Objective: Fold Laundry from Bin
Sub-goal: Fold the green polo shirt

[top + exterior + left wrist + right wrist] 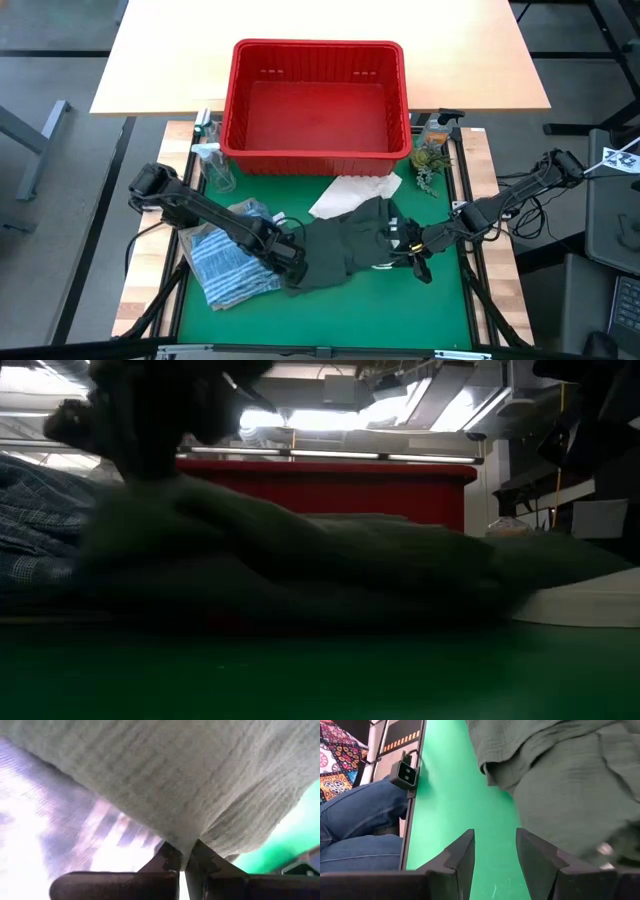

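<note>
**A:** Dark green garment (345,250) first: where is it, and how will it handle?

**B:** It lies crumpled in the middle of the green mat (330,320) on the table, between my 2 arms. Its left end touches the blue-white striped shirt (228,262), and its far side lies against the small white cloth (352,192). The bin (316,52) stands at the far edge of the mat and shows only its bare red floor. I judge the garment light, limp and crinkly in weave. It will sag and bunch when lifted, so a pinch on an edge or a corner suits it better than a grab at the bulk. Nothing about it looks fragile.

**A:** And your left end effector?

**B:** My left end effector (182,857) sits at the garment's left end, fingers together, with a ridge of the pale-looking weave pinched between the tips. The cloth rises out of that pinch like a tent, so I count it clamped.

**A:** The right one?

**B:** My right end effector (495,852) is at the garment's right end, well above the mat, fingers apart with bare green showing between them. It holds nothing; the cloth lies just beside 1 finger (537,857). A person's knee in blue jeans (362,827) shows beyond the table's near edge.

**A:** What next, then?

**B:** I reckon the right side needs its own edge pinch before any spreading.
</note>
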Robot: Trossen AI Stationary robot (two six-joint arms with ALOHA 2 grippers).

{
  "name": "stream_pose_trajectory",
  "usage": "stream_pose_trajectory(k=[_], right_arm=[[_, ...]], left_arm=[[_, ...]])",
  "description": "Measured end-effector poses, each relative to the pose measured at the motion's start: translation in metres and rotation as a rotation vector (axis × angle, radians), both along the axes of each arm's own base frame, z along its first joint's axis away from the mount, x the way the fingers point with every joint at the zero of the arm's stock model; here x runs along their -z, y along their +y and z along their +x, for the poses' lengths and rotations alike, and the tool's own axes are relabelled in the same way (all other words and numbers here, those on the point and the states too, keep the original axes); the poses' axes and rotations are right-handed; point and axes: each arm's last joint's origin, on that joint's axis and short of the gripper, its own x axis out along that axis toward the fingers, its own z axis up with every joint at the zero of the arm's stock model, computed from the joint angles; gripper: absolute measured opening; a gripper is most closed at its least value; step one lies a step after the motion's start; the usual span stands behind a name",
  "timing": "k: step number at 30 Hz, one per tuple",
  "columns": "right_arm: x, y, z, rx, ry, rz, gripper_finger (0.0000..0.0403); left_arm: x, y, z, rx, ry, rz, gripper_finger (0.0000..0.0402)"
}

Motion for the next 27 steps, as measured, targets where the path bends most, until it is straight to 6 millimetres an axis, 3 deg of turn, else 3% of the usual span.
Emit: stream_pose_trajectory(k=[5, 11, 27], right_arm=[[-0.001, -0.001, -0.001, 0.003, -0.005, 0.0, 0.0143], [0.009, -0.003, -0.003, 0.049, 0.09, -0.069, 0.0143], [0.064, 0.005, 0.016, 0.081, 0.375, -0.231, 0.0143]], left_arm=[[-0.018, 0.006, -0.014, 0.0, 0.019, -0.007, 0.0001], [-0.024, 0.013, -0.022, 0.019, 0.064, -0.007, 0.0001], [-0.026, 0.018, -0.039, 0.053, 0.225, -0.008, 0.0]])
